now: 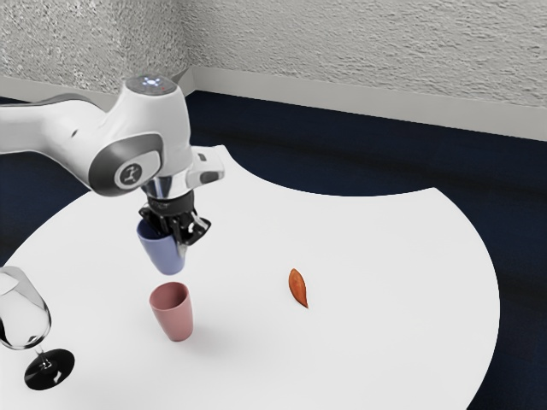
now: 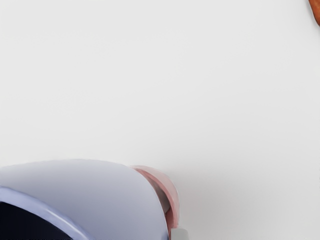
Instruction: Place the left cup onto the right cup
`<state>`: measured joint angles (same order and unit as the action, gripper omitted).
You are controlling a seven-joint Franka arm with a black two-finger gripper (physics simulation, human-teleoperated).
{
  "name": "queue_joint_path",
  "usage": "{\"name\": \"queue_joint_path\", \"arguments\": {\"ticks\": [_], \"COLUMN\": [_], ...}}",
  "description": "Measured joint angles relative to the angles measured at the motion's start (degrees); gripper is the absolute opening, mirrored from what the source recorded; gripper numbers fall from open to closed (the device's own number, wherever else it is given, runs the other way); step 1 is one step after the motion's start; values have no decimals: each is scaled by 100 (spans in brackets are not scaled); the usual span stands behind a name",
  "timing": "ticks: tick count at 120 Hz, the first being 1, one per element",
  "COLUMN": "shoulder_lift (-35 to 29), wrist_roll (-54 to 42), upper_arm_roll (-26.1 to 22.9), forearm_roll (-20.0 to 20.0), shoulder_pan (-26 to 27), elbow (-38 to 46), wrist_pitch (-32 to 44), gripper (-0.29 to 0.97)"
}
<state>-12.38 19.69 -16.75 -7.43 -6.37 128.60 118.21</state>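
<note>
The wine glass stands at the near edge of the white table. The fingers hold the blue cup tight, up in the air. The pink cup stands open-side up just under it, almost lined up. A small orange thing lies well apart.

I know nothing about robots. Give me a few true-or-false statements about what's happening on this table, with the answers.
1. The gripper holds the blue cup off the table. True.
2. The blue cup sits inside the pink cup. False: it hangs above it, not in it.
3. The pink cup lies on its side. False: it stands upright.
4. A wine glass stands at the exterior view's lower left. True.
5. The orange thing is in the pink cup. False: it lies on the table, apart.
</note>
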Motion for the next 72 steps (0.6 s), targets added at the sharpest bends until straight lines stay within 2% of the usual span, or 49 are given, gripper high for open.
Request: {"name": "queue_joint_path", "arguments": {"ticks": [22, 72], "shoulder_lift": [-100, -366], "wrist_roll": [512, 1316], "upper_arm_roll": [-233, -186], "forearm_roll": [153, 342], "shoulder_pan": [-1, -21], "elbow": [102, 431], "wrist_pitch": [-155, -455], "gripper": [-8, -8]}}
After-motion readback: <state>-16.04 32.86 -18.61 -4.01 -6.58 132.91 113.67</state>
